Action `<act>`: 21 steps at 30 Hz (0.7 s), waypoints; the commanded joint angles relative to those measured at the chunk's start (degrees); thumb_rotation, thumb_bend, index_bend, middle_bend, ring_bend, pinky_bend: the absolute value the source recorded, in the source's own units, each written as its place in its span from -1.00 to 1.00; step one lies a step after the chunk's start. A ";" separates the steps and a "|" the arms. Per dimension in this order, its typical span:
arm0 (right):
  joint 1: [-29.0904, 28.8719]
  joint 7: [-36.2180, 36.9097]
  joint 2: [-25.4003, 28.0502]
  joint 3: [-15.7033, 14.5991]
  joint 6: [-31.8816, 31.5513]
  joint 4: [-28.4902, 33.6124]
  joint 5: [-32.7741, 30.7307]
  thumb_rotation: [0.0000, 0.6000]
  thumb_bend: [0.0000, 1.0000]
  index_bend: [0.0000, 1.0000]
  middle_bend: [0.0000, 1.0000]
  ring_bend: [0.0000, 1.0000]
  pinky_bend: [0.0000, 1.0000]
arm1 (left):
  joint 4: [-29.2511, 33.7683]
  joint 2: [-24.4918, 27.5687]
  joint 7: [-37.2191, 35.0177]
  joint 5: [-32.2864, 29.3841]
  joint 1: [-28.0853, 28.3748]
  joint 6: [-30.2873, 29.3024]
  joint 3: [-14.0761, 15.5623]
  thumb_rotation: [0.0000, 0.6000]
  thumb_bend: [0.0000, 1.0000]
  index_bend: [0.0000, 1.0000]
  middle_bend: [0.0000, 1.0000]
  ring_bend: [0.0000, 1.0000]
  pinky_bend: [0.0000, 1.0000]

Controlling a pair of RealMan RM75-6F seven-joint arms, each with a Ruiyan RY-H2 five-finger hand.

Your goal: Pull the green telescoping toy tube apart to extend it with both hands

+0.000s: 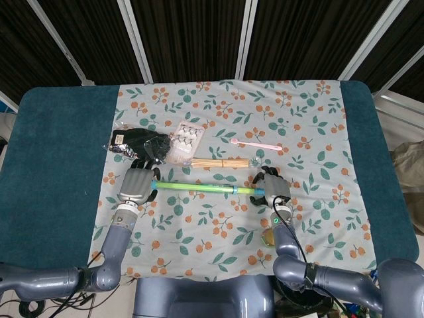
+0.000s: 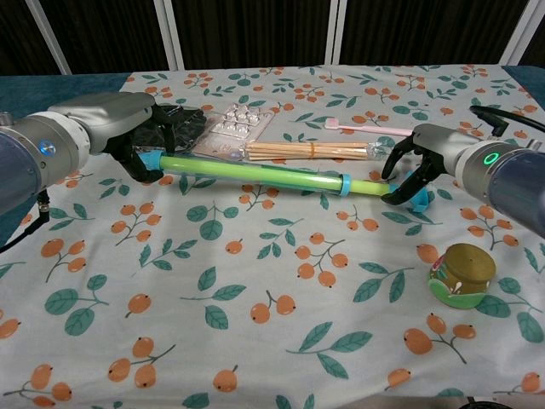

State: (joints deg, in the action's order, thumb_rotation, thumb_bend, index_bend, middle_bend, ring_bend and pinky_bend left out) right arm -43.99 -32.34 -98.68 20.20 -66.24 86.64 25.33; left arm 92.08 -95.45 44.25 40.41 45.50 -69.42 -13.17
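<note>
Left hand point(image 2: 128, 141) gripping green tube point(image 2: 255, 173) at its 9 o'clock end; right hand point(image 2: 421, 166) curled round the 3 o'clock blue handle point(image 2: 417, 194).

Green tube point(image 2: 255, 173) with blue ends on orange-berry, leaf-print cloth point(image 2: 281, 281).

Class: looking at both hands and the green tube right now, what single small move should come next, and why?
Probably close the right hand firmly on the blue end handle. Its fingers curl around it but look loose, while the left hand already grips the green tube at the other end.
</note>
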 commanded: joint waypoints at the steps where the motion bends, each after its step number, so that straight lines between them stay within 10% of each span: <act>1: 0.02 0.15 -0.43 0.00 0.03 -0.70 -0.32 1.00 -0.62 -0.14 -0.83 -0.91 -0.63 | 0.06 0.09 -0.20 0.11 0.02 0.16 -0.01 1.00 -0.27 0.05 -0.64 -0.96 -0.73; 21: 0.47 0.00 -1.79 0.13 0.68 -3.23 -1.87 1.00 -0.34 0.14 -0.73 -0.91 -0.63 | 0.03 0.80 -1.50 0.15 0.02 1.03 0.31 1.00 -0.27 0.06 -0.65 -0.96 -0.73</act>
State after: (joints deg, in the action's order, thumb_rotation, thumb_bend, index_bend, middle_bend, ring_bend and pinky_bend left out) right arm -43.54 -32.36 -100.49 20.33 -65.59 83.41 23.42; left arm 92.10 -94.67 42.76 40.54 45.53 -68.40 -12.88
